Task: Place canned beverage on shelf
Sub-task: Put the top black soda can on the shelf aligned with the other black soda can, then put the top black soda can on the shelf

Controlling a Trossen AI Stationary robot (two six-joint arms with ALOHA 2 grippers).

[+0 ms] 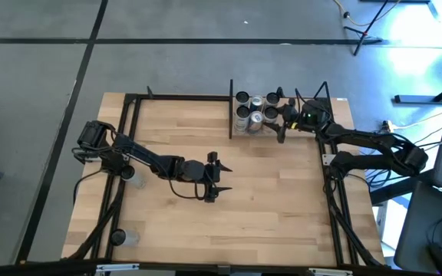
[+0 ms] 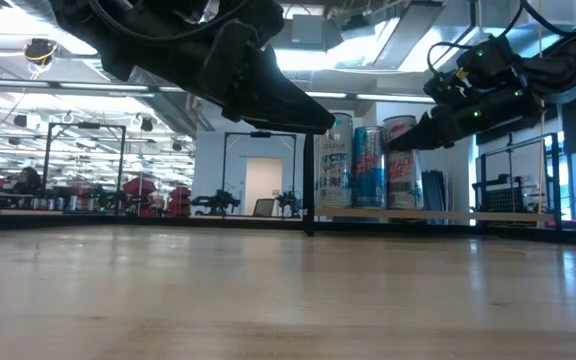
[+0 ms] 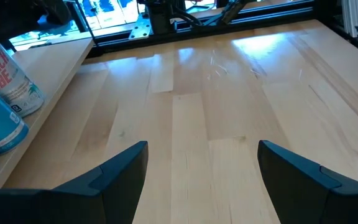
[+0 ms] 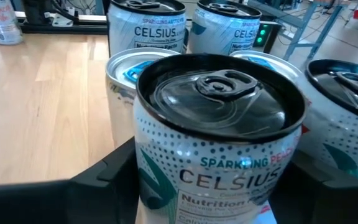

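Note:
The canned beverage (image 4: 219,155), a white Celsius Peach Vibe can with a dark lid, stands upright on its base on the shelf board (image 2: 468,212) at the table's far right, among several other cans (image 1: 249,107). It also shows in the low view (image 2: 400,165). My right gripper (image 4: 213,168) is at the shelf (image 1: 259,139), opening around this can. My left gripper (image 1: 212,178) hangs open and empty over the middle of the table; its wrist view shows bare wood between the fingers (image 3: 120,177). My right gripper has the can's body between its two fingers (image 4: 104,180), one on each side wall (image 4: 143,186), below the lid. The fingers come roughly level from the table's right side. The can stands upright, level with the neighbouring cans on the shelf board.
Other cans (image 4: 146,28) crowd close around the one between my right gripper's fingers on the far and left sides. A thin black upright (image 1: 231,107) marks the shelf's left end. Black frame rails run along the table edges. A white can stands near the left front corner. Open wood lies mid-table.

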